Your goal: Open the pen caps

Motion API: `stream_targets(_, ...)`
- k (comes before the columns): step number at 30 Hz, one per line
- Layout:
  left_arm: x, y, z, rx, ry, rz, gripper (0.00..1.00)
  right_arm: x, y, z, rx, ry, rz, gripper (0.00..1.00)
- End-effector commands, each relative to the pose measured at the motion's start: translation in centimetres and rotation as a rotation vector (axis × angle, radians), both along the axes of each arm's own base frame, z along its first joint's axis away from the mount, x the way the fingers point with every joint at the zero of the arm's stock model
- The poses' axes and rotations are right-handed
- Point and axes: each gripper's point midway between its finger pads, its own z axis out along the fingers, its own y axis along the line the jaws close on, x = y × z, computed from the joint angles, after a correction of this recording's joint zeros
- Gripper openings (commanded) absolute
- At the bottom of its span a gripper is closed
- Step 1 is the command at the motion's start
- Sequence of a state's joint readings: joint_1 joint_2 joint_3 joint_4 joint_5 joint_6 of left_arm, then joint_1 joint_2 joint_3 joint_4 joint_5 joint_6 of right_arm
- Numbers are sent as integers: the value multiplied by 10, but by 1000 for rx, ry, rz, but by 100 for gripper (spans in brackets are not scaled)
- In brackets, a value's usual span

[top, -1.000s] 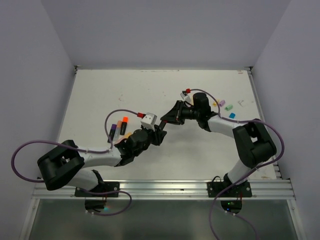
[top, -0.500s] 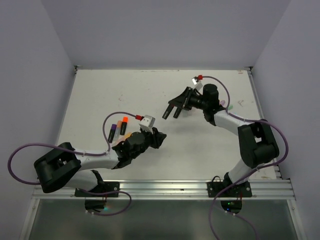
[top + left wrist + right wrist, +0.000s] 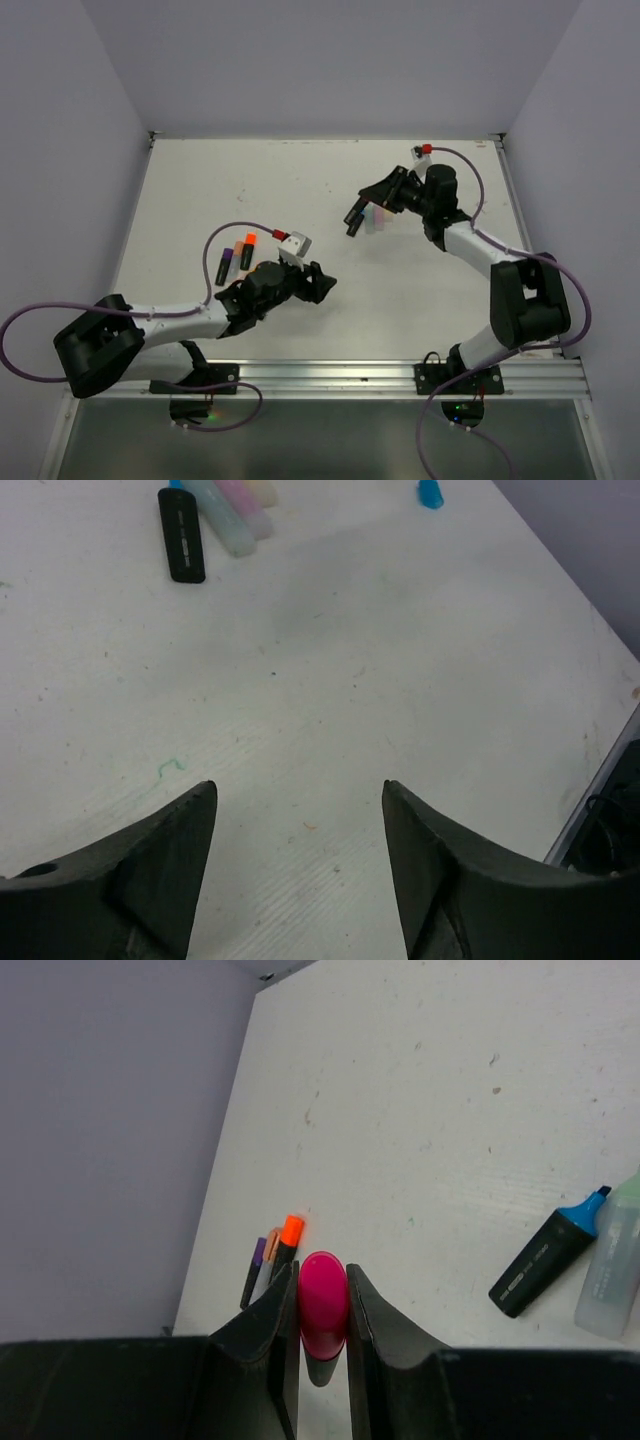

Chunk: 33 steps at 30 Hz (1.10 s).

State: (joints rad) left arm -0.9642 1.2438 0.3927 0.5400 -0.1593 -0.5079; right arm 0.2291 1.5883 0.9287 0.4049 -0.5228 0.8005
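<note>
Two arms over a white worktop (image 3: 200,190), seen from above and from each wrist.

**Right hand** (image 3: 322,1278) – raised above the worktop, right of centre and toward the far edge. Its fingers are clenched on a pink cap (image 3: 322,1310), which lies nearly level between them. The pen's black barrel points out ahead of the fingers.

**Left hand** (image 3: 297,785) – low over the worktop near the near edge, left of centre. It is released: the fingers stand wide apart with only bare worktop between them.

**Group under the right hand** – a black pen (image 3: 545,1265) with its blue tip bare lies just beside three pastel pens (image 3: 240,508), mint, pink and yellow. These lie side by side and touching. A loose cyan cap (image 3: 430,493) lies apart from them, nearer the right edge.

**Group near the left edge** – three pens (image 3: 237,256) lie close together in a row, roughly parallel, in the near half of the worktop. One is black with a purple end, the middle one is orange, and the third is black with an orange cap (image 3: 291,1230) on its far end. They lie just to the left of the left hand's wrist and apart from it.
</note>
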Motion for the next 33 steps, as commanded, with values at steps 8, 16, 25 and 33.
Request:
stream_targets(8,22,4,63,-152,-54,-322,78,-94,24,21,49,-14,325,0)
stream_targets(16,-12,-22,78,-330,-11,-626,78,-124,56,19,98,-42,501,0)
stream_targets(25,-8,-28,80,-358,24,-636,69,-139,77,15,113,-43,576,0)
stream_targets(33,-3,-32,78,-367,56,-625,30,-145,80,17,133,-54,593,0)
